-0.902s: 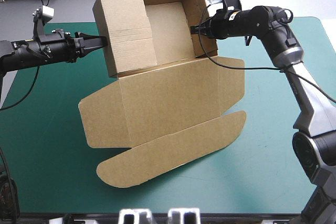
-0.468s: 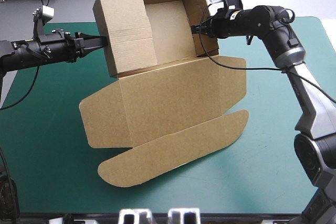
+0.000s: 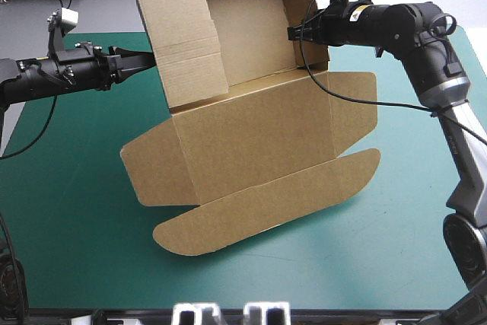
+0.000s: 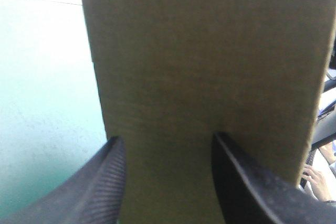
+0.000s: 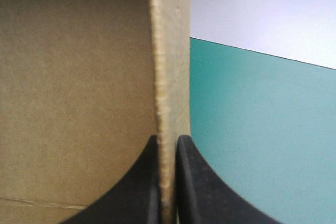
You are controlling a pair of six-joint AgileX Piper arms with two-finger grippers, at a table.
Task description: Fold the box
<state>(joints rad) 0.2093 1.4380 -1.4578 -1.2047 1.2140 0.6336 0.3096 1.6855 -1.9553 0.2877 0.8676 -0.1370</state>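
i see the brown box in the middle of the table, more to the far side, over the teal-green cover. its tray part is up in the air and tipped, so i can look right into it. the walls of the tray stand up. the lid is open and flat and runs down from the tray toward the near edge. a long round flap is at the low end of the lid, and a small flap sticks out on each side. the low end is down by the cover, but i cannot tell how much of it rests there.

my left gripper comes in from the left side and points at the left wall of the tray, from the outside. in the left wrist view its two black fingers stand wide apart, and the flat brown wall fills the space in front of them. the tips are right at the wall, but i cannot tell if they press on it.

my right gripper is at the right wall of the tray. in the right wrist view its fingers are almost pressed together, with the thin edge of that wall pinched between them. one finger is inside the tray and the other is outside.
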